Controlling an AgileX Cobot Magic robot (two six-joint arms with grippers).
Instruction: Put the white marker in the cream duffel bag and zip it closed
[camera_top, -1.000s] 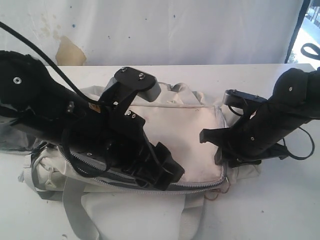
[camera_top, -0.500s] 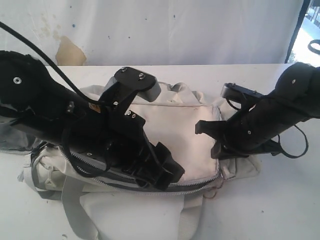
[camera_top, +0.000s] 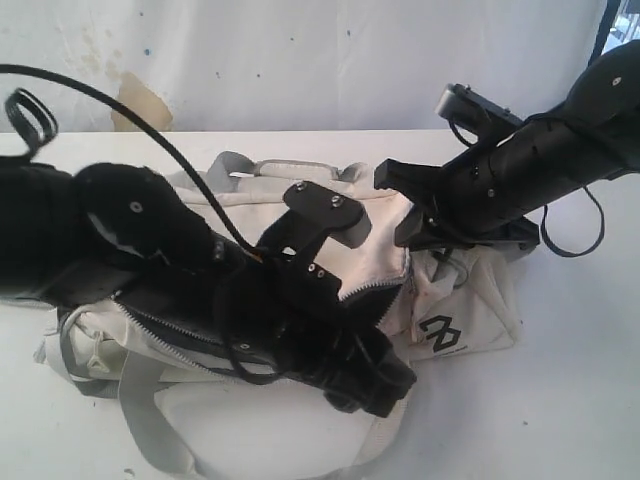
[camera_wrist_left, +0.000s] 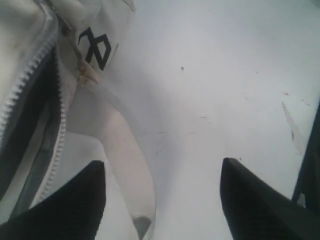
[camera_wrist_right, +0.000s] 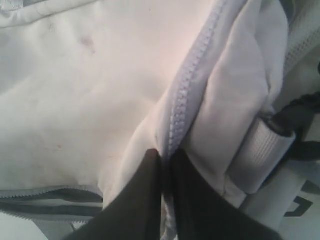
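A: Quick one. Where's the white marker sitting?

B: Not showing in any view. It may be lying inside the cream duffel bag (camera_top: 480, 300) or under an arm, I can't tell which.

A: Claws?

B: The right gripper (camera_wrist_right: 162, 155) is pinching shut on bag fabric right beside the zipper (camera_wrist_right: 187, 85) seam and holding that flap up at the logo (camera_wrist_left: 95, 47) end. The left gripper (camera_wrist_left: 161, 165) is hanging with its fingers wide apart and gripping nothing. It's looking down at bare table (camera_wrist_left: 225, 75) just past the bag's corner, with a strap (camera_wrist_left: 127, 155) passing by one finger.

A: Is the bag closing yet?

B: No. The zipper is gaping and dark lining (camera_wrist_left: 27, 117) is showing between the two tooth rows.

A: What is the coming move turning on?

B: The zipper line. In the exterior view it's running along the bag's long axis, left to right, ending near the logo end. The left gripper is sitting at that end, just off the front edge, so the open run lies back along its own arm. It's the nearer, free one. The right is only tensioning the fabric.

A: The slider?

B: I'm not finding it clearly, it's too small. I'm judging the zip-up as pending, and the marker step as unconfirmed.
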